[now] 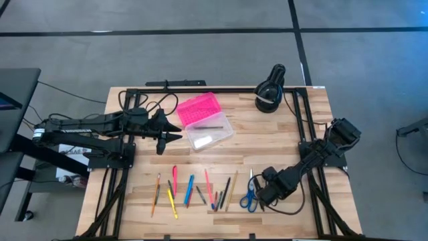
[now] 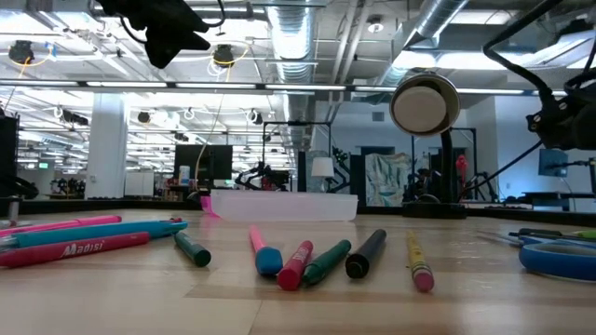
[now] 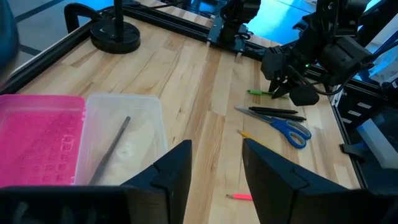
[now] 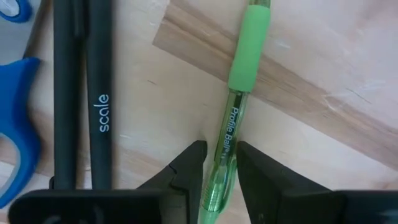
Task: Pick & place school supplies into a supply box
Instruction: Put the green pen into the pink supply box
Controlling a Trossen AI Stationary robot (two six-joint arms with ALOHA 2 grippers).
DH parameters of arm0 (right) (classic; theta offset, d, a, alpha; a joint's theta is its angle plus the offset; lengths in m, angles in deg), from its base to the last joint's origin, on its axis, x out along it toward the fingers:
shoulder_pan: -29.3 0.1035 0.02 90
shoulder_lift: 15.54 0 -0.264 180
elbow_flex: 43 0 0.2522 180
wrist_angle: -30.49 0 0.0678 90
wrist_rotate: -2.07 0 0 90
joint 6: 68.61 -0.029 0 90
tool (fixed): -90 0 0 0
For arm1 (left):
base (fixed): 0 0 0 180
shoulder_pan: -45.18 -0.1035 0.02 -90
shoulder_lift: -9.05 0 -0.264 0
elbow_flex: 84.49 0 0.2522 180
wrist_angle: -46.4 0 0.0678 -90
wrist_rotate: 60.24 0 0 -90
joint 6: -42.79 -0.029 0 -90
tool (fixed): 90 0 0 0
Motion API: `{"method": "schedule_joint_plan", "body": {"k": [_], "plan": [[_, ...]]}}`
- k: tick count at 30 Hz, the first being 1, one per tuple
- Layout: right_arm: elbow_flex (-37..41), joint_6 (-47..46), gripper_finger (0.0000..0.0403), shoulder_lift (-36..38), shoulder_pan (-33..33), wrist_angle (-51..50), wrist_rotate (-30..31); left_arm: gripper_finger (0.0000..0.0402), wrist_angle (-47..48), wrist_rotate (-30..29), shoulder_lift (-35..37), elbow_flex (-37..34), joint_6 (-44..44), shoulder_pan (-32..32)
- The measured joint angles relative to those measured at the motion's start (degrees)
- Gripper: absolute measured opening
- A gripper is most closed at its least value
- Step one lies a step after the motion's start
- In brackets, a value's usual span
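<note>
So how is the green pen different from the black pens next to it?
The green pen is see-through green with a soft grip; the black pens are solid dark, and one reads "scale". The green pen sits between the right gripper fingers; the black pens lie beside the gripper. All lie flat on the table.

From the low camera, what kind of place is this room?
Probably a robotics lab or workshop in an industrial hall: bare silver ceiling ducts, long rows of ceiling strip lights, and other dark equipment benches behind the light wooden slatted table.
</note>
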Motion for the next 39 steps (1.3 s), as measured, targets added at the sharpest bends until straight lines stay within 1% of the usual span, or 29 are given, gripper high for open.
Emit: {"method": "schedule_joint_plan", "body": {"k": [2,7,10,12,17,25,32,35,39], "plan": [[0.00,0.76,0.0074,0.00,-0.08,0.25,-0.47,0.0137,0.00,0.00,0.00,0.00,0.02,0.00],[-0.07,0.70,0.0029,0.01,-0.11,0.35,-0.64,0.0137,0.01,0.01,0.00,0.00,0.02,0.00],[-0.07,0.61,0.0012,0.02,-0.14,0.33,-0.83,0.0137,0.02,0.02,0.00,0.00,0.02,0.00],[-0.07,0.62,0.0012,0.02,-0.14,0.33,-0.86,0.0137,0.02,0.02,0.00,0.00,0.02,0.00],[-0.04,0.65,0.0033,0.02,-0.23,0.35,-1.04,0.0137,0.02,0.02,0.00,0.00,0.02,0.00],[-0.04,-0.24,0.0033,-0.01,-0.26,0.01,-1.04,0.0137,0.04,-0.09,0.00,0.00,-0.05,0.00],[-0.02,0.62,0.0050,-0.04,-1.27,-0.17,-1.65,0.0137,0.04,-0.68,0.00,0.00,-0.44,-0.02],[-0.02,1.15,0.0044,-0.04,-1.65,-0.26,-2.05,0.0137,0.04,-0.68,0.00,0.00,-0.44,0.00],[0.00,2.19,0.0025,-0.07,-1.85,-0.40,-2.09,0.0137,0.04,-0.66,0.00,0.00,-0.45,0.00]]}}
